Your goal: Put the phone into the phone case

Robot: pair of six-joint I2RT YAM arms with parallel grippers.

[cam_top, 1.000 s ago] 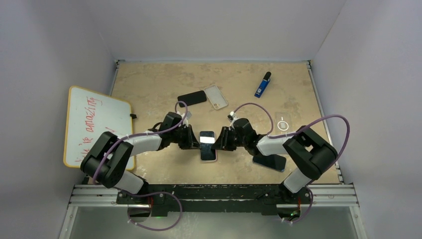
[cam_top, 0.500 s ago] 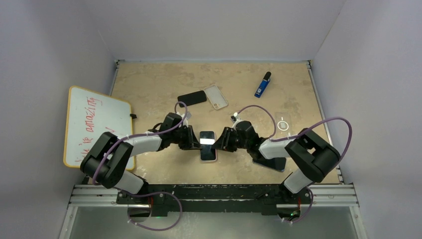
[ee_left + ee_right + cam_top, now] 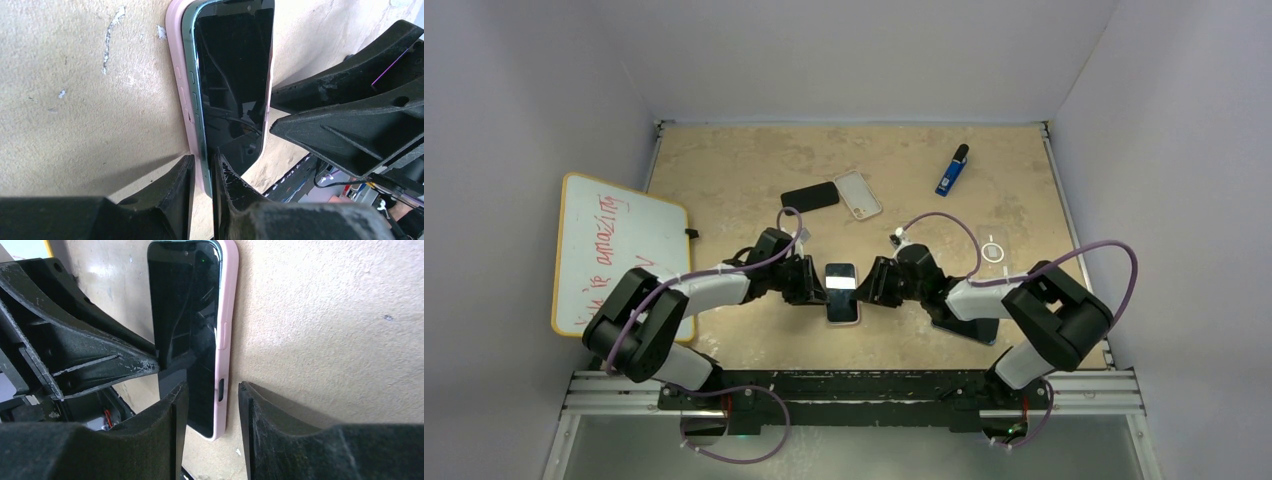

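Note:
The phone [image 3: 841,280], black-screened with a green edge, lies in the pink phone case [image 3: 843,320] on the table between both grippers. In the left wrist view the phone [image 3: 232,75] shows its green side rim above the case wall [image 3: 175,75]. My left gripper [image 3: 203,157] is open only a narrow way, its fingers on either side of that long edge. My right gripper [image 3: 212,386] is open wider around the opposite edge of the case [image 3: 231,300], with a gap beside the case. From above, the left gripper [image 3: 814,285] and right gripper [image 3: 871,285] flank the phone.
A whiteboard [image 3: 614,250] leans at the left. Behind lie a black phone [image 3: 810,196], a clear case [image 3: 858,194] and a blue marker [image 3: 952,170]. Another dark phone [image 3: 969,325] sits under the right arm, and a clear case with a ring [image 3: 992,250] lies beyond it.
The left gripper's jaws have eased apart slightly on the phone's edge. The right jaws have widened a little and that arm's elbow has drifted right. The phone has not moved.

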